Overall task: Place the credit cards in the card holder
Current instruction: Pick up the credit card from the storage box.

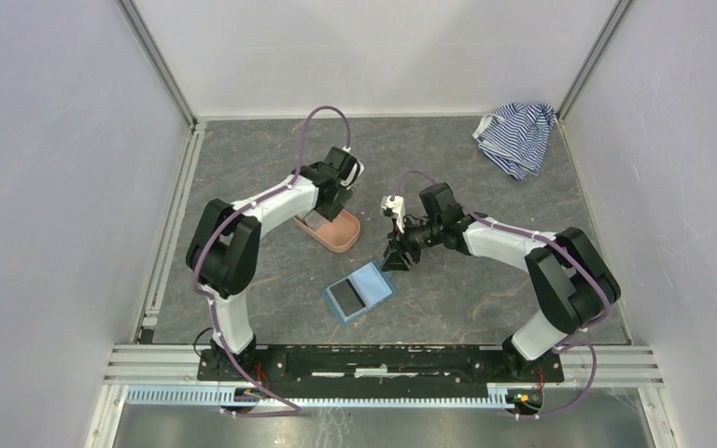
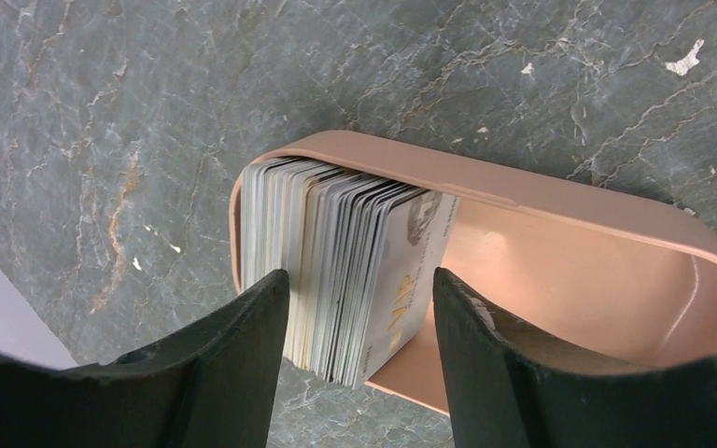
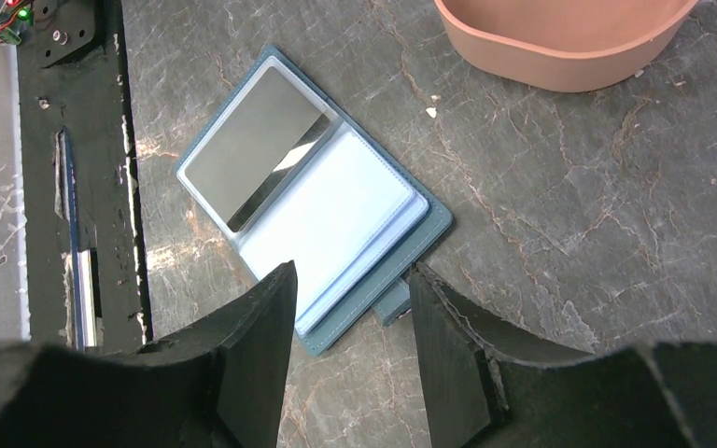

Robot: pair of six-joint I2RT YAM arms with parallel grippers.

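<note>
On the tabletop [image 1: 485,280], a bit left of centre, sits a salmon-pink oval tray [image 2: 523,187], and the credit cards [image 2: 336,252] are all in it, stood on edge as one thick stack at one end of the tray. The rest of the tray is bare. The front card is whitish with some gold lettering on it that I can't read.

The left claw [image 2: 359,280] is down over that end of the tray with its two black fingers [image 2: 243,355] straddling the stack, one on each side and really close to the outer cards. From the wrist view I honestly can't tell if it's actually pinching the stack or just about touching it.

The card holder [image 3: 336,215] lies flat and opened up on the tabletop, nearer the arm bases than the tray and well apart from it. It has a teal outside and a light blue inside. One half has a grey glossy rectangle [image 3: 252,154] in it, and I can't tell whether that's a card or just a window. The snap tab [image 3: 394,303] sticks out at the edge of the other half.

The right claw [image 3: 352,273] hangs above the tab side of the holder, jaws moderately apart with nothing between them.

A blue-and-white striped cloth [image 1: 515,135] is bunched up in the far right corner.
</note>
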